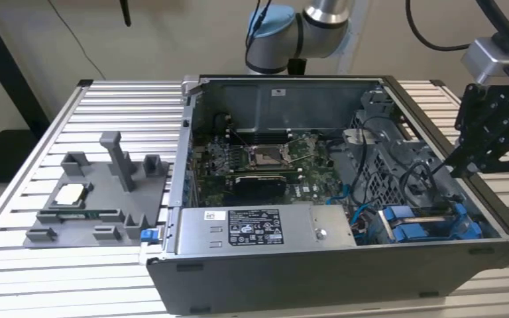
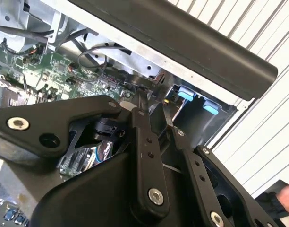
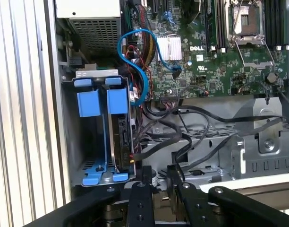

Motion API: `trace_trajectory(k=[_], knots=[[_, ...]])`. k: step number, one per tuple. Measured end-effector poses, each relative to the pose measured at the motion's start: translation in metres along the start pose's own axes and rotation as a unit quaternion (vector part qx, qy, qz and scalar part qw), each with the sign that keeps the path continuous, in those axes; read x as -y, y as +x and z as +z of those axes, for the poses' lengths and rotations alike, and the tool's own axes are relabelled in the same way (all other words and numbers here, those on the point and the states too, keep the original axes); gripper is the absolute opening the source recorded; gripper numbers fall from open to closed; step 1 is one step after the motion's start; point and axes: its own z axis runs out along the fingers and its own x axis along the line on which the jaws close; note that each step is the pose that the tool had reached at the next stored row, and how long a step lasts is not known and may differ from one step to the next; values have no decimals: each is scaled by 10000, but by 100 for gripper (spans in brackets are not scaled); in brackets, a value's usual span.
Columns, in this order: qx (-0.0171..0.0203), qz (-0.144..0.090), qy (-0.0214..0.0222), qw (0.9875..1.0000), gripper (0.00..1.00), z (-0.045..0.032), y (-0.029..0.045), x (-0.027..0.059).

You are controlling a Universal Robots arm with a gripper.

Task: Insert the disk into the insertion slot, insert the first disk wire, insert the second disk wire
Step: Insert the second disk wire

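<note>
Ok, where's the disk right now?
The disk sits in the insertion slot at the case's corner on the exterior view's right, beside the silver power supply.

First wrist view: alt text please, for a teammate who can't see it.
The disk, in its blue carrier, sits in the insertion slot of the open computer case, next to a second blue carrier. Black cables run beside it, the green motherboard lies beyond, and the gripper hangs near the slot.
</note>
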Motion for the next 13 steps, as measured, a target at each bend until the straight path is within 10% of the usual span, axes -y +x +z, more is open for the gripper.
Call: trace_trajectory(k=[13], knots=[[9,8,-40,10000,27,-3,-1,163]])
